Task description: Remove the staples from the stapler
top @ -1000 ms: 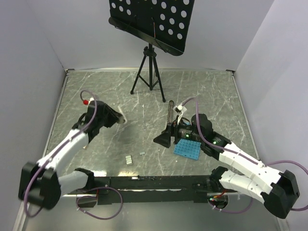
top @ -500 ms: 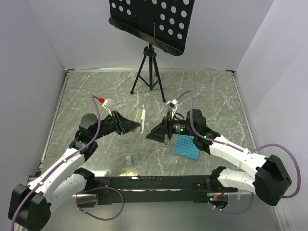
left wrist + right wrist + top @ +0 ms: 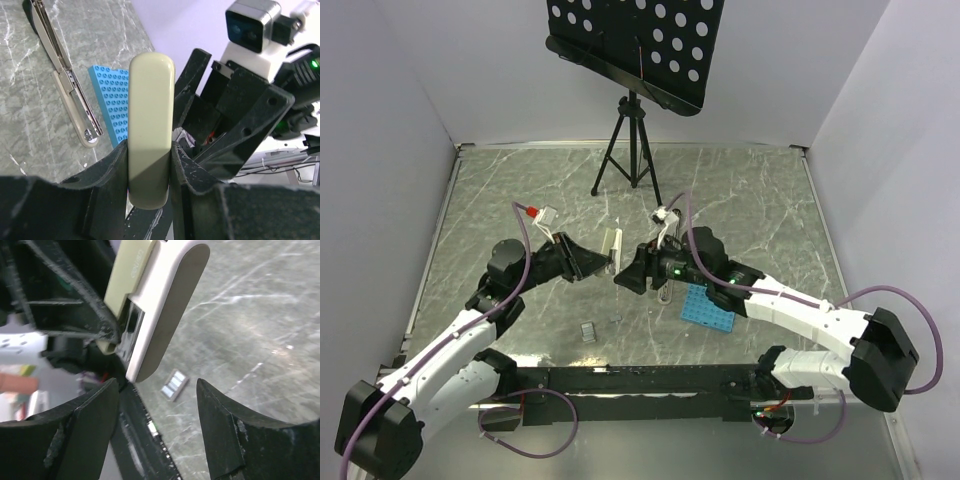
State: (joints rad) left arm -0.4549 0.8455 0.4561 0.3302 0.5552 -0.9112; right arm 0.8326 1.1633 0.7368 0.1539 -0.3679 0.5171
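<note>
Left wrist: stapler [image 3: 151, 115] (cream) upright; left gripper [image 3: 150, 161] clamping.

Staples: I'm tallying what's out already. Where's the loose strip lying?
In the top view the staples lie on the table near its front edge, left of the blue tray, on the near side of the stapler in the left gripper.
</note>
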